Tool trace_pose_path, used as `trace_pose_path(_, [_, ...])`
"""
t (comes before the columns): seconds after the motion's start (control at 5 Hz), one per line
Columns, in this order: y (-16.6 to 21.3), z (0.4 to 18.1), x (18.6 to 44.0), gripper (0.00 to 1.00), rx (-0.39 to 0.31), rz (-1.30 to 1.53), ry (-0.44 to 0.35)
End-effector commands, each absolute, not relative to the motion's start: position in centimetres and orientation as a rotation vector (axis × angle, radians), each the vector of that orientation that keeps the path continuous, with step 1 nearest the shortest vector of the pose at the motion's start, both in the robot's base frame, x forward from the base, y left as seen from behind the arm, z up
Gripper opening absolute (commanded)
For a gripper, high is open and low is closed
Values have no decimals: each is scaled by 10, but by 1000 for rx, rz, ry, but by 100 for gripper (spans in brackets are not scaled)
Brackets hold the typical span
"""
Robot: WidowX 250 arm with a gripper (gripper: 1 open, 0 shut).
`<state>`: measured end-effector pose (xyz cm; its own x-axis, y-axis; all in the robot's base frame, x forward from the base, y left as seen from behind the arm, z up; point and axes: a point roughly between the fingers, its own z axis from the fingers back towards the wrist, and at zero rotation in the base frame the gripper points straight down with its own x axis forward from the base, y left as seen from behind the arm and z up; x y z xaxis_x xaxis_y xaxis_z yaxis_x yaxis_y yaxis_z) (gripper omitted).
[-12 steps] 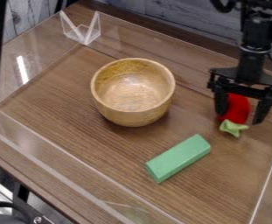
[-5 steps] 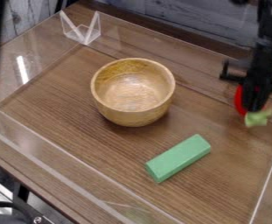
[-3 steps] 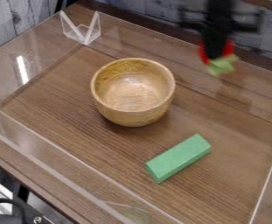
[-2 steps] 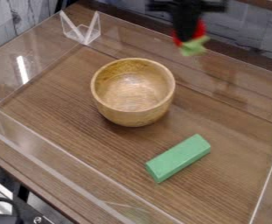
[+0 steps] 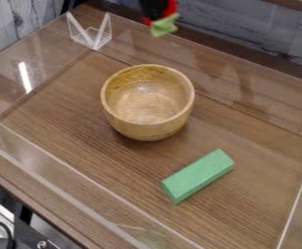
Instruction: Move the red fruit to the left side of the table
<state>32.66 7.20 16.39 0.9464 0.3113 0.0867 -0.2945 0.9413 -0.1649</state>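
Red fruit (image 5: pixel 165 19) hangs high at the top edge of the view, above the table (image 5: pixel 257 126) and beyond the wooden bowl (image 5: pixel 148 100), green stem end lowest, clamped in the closed gripper (image 5: pixel 160 10); the table's left side lies leftward and below.

From where I sit this reads as a robotics lab bench, not a home or kitchen. The dark wood-grain table (image 5: pixel 257 117) is fenced by low clear acrylic walls (image 5: pixel 37 160), the sort of pen built to keep test objects from rolling off. What sits on it looks like props rather than household use: an empty wooden bowl (image 5: pixel 148 100) and a plain green block (image 5: pixel 199 175). A small clear folded stand (image 5: pixel 88 30) sits at the far corner. The background is a grey marbled wall panel.
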Motion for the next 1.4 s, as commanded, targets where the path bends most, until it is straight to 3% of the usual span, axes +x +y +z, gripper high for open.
trace_pose_path(0.0, [96,185,321,0,-124,309,-192])
trace_pose_path(0.4, [141,169,314,0,-95,339,-172])
trace_pose_path(0.8, [176,134,307,0,-79,341,-149])
trace_pose_path(1.0, [185,124,314,100,-73,363,-139])
trace_pose_path(1.2, [193,115,322,0,-67,386,-128])
